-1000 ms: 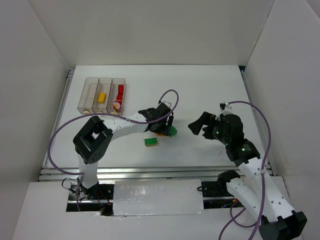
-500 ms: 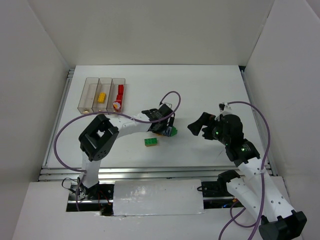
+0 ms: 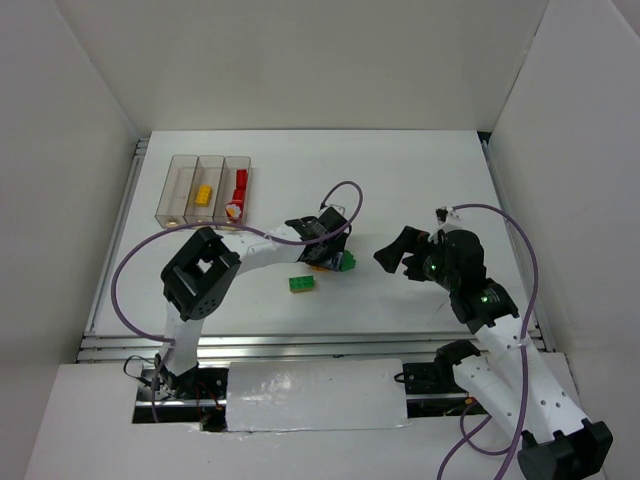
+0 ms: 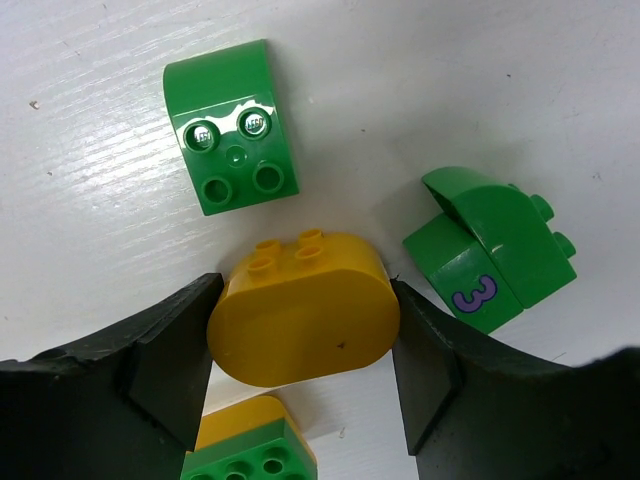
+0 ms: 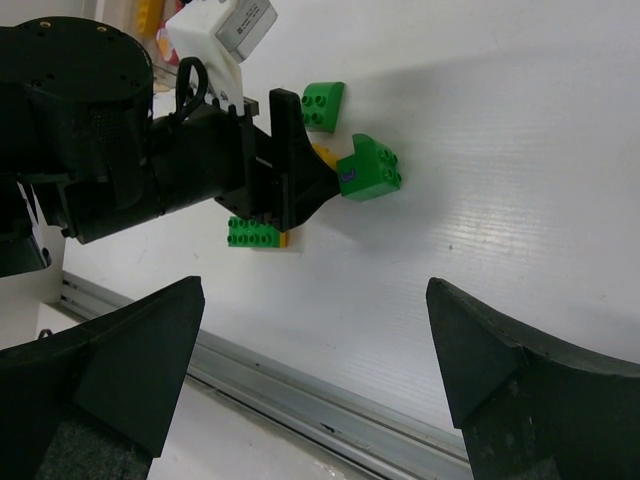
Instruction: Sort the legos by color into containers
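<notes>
1. The legos [image 3: 346, 263] are split. At the left, a yellow one and some red ones already sit in the containers [image 3: 180, 180], three clear, thin-walled, narrow compartments in a row. The rest lie in the middle of the surface [image 3: 420, 180].
2. The left gripper [image 4: 305, 290] is clenched on the yellow rounded lego [image 4: 305, 325], with its black fingers [image 4: 165, 370] against the two curved ends. That is smooth, glossy plastic gripped on a curve, so it could squirt out or twist when lifted.
3. Crowding is the other risk. The green curved lego [image 4: 232, 130] lies near. The green lego marked 3 [image 4: 490, 255] is just beside the right finger. A green-on-yellow stack [image 4: 250, 450] sits between the fingers, nearer the wrist. Any sideways drag would shove them.
4. The containers are narrow, so a tilted release may catch a rim or land among the wrong color.
5. The right gripper [image 5: 315, 283] hangs released and holds nothing, well apart at the right.
</notes>
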You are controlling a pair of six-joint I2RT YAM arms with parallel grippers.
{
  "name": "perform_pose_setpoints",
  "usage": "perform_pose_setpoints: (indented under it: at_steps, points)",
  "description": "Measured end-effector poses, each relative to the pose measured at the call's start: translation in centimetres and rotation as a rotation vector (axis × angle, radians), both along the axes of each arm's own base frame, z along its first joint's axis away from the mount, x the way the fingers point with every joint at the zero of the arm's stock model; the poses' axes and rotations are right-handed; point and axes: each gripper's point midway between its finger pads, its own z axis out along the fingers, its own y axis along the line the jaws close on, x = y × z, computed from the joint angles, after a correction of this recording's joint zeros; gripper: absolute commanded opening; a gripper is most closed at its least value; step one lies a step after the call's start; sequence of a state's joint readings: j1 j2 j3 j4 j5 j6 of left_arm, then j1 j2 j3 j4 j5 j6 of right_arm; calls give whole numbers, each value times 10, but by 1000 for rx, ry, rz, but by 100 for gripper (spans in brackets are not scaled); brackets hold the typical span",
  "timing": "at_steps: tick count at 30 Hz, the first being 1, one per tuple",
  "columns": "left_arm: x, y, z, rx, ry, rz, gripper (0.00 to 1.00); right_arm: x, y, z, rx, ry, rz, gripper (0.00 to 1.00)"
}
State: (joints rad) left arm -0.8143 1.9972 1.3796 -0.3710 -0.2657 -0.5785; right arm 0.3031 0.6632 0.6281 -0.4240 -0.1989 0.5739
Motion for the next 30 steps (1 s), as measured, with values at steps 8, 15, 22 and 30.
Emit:
perform_pose_setpoints:
  at_steps: [8, 15, 22, 30]
  points:
    - [-3, 7, 4, 23, 4, 4, 10, 1, 0, 0, -2, -5, 2, 100]
    - [8, 13, 65, -15, -103, 26, 3, 2, 1, -3, -8, 8, 4, 100]
    - [59, 78, 137, -83, -242, 225, 0, 4, 1, -5, -11, 14, 5, 100]
    - [132, 266, 162, -101, -320, 793, 0, 5, 5, -9, -8, 30, 24, 100]
